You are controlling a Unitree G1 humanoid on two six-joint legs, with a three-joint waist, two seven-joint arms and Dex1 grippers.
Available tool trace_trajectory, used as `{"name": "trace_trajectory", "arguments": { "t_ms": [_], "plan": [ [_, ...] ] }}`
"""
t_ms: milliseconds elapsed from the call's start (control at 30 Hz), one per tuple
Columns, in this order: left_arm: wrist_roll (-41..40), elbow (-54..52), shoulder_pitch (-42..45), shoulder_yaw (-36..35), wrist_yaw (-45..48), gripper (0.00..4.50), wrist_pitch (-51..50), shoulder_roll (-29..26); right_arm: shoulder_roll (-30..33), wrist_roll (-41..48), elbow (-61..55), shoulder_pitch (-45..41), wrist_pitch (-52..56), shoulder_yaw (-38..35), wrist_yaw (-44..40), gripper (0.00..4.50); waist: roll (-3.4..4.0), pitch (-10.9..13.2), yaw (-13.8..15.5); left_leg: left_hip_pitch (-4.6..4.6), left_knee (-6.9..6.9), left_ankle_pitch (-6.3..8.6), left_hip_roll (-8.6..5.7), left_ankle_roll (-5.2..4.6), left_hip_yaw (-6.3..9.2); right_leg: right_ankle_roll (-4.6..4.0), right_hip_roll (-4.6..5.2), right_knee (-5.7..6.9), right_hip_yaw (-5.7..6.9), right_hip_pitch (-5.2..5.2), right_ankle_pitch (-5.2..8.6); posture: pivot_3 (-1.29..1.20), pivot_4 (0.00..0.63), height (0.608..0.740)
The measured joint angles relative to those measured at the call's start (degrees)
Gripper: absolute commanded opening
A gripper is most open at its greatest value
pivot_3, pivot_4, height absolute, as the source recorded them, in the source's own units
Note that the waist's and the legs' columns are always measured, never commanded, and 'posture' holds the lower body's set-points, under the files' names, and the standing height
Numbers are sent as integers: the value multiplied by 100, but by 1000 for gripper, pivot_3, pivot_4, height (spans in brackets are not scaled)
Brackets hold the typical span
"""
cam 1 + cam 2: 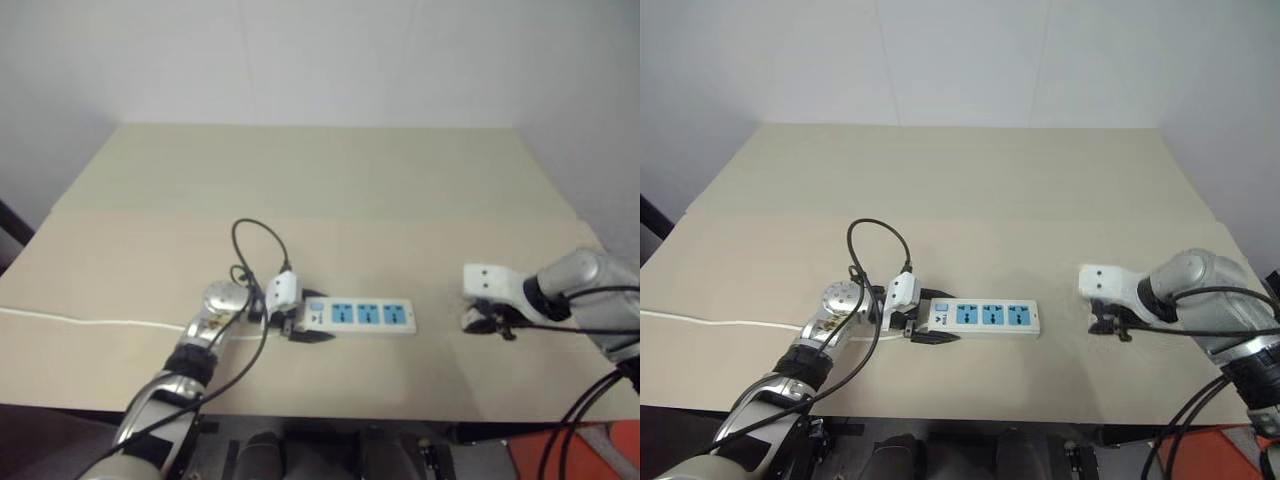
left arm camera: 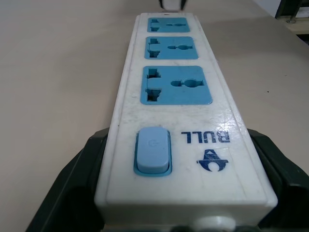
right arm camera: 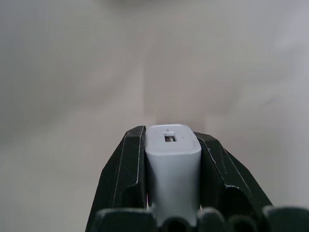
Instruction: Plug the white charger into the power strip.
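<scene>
Near the tabletop's front edge, the power strip (image 1: 362,316) is clamped at its switch end by the left pincer (image 1: 291,327), while the charger (image 3: 173,166), gripped by the right pincer (image 1: 481,322) toward the right edge, could be tilted and its prongs missed.

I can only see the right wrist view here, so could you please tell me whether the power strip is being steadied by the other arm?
Observer: Yes, the left tool is shut on the switch end of the power strip, which lies flat on the table.
Operator: Thank you. Are any of its sockets occupied?
Observer: No, all three blue socket panels are free in the left wrist view.
Operator: And where is my right tool relative to the strip?
Observer: The right tool, shut on the white charger, sits off the strip's far end, to its right, with bare table between them.
</scene>
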State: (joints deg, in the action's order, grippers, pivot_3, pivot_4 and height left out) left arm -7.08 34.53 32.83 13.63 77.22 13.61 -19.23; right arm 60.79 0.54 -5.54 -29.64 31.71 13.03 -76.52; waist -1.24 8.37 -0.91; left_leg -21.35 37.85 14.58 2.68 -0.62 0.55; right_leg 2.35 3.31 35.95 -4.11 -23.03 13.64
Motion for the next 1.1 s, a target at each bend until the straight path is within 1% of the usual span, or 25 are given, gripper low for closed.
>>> {"name": "trace_trajectory", "arguments": {
  "t_ms": [133, 167, 233, 300, 433, 533, 600, 733, 833, 900, 1000, 1100],
  "plan": [
    [0, 9, 40, 20, 23, 3327, 13, 4, -870, 1015, -290, -433, 519, -1049, 391, 1172, -4, -1, 12, 0, -1, 0, 1, 0, 10, -1, -3, 2, 6, 1, 0, 0, 150, 740],
    [0, 22, 48, 30, 23, 3327, 13, 16, -1246, 1314, -346, -464, 572, -1352, 627, 1172, -7, -2, 23, -3, -2, 0, 1, 0, 14, -2, -3, 0, 10, 3, 0, 0, 150, 740],
    [0, 40, 71, 40, 32, 3327, 13, 23, -1867, 1713, -430, -436, 596, -1695, 1027, 1172, -8, -2, 32, -6, -1, 0, 0, 0, 15, -2, -1, 1, 10, 2, -1, 0, 150, 740],
    [-1, 66, 99, 45, 50, 3327, 12, 20, -2337, 2001, -512, -325, 611, -1861, 1377, 1172, -7, -2, 32, -9, 0, 0, 0, 0, 15, -2, -1, 3, 10, -2, -1, 0, 150, 740],
    [-4, 111, 137, 32, 91, 3327, 5, 3, -3011, 2471, -648, -217, 694, -1925, 1870, 1172, -6, -2, 16, -7, -1, 0, 1, -1, 15, -3, -3, 10, 10, -4, -1, 0, 150, 740],
    [-13, 109, 145, 28, 104, 3327, -7, -31, -3357, 2913, -762, -91, 685, -1858, 1851, 1172, -6, -3, 10, -6, -1, 0, 1, -1, 17, -3, -4, 12, 10, -4, -1, 0, 150, 740],
    [-21, 108, 146, 27, 112, 3327, -11, -55, -3506, 3001, -786, 26, 542, -1768, 1819, 1172, -6, -3, 6, -4, -1, 0, 3, -1, 18, -4, -7, 12, 10, -2, -1, 0, 150, 740],
    [-32, 61, 141, 18, 116, 3327, -31, -110, -3727, 2870, -586, 205, 62, -1297, 1772, 1172, -6, -3, -35, -1, -1, 0, 3, -1, 17, -5, -8, 14, 8, -4, -1, 0, 150, 740],
    [-32, -5, 131, 23, 117, 3327, -107, -124, -3941, 2663, -151, 203, -371, -1040, 1770, 1172, -6, -3, -29, -1, -1, 0, 3, -1, 18, -5, -9, 15, 9, -4, -1, 0, 150, 740],
    [-34, -31, 121, 23, 120, 3327, -127, -133, -4003, 2373, 299, 196, -877, -830, 1727, 1172, -6, -3, -29, -2, -1, 0, 3, -1, 18, -5, -9, 13, 9, -4, -1, 0, 150, 740],
    [-38, -96, 100, 22, 119, 3327, -140, -164, -4096, 2174, 780, 195, -1279, -667, 1686, 1172, -6, -3, -33, -2, -2, 0, 3, -1, 17, -5, -10, 14, 8, -6, -1, 0, 150, 740],
    [-40, -132, 88, 23, 122, 3327, -156, -188, -4144, 2065, 1003, 194, -1530, -606, 1658, 1172, -6, -3, -31, -2, -2, 0, 3, -1, 17, -5, -10, 15, 8, -6, -1, 0, 150, 740]
  ]
}}
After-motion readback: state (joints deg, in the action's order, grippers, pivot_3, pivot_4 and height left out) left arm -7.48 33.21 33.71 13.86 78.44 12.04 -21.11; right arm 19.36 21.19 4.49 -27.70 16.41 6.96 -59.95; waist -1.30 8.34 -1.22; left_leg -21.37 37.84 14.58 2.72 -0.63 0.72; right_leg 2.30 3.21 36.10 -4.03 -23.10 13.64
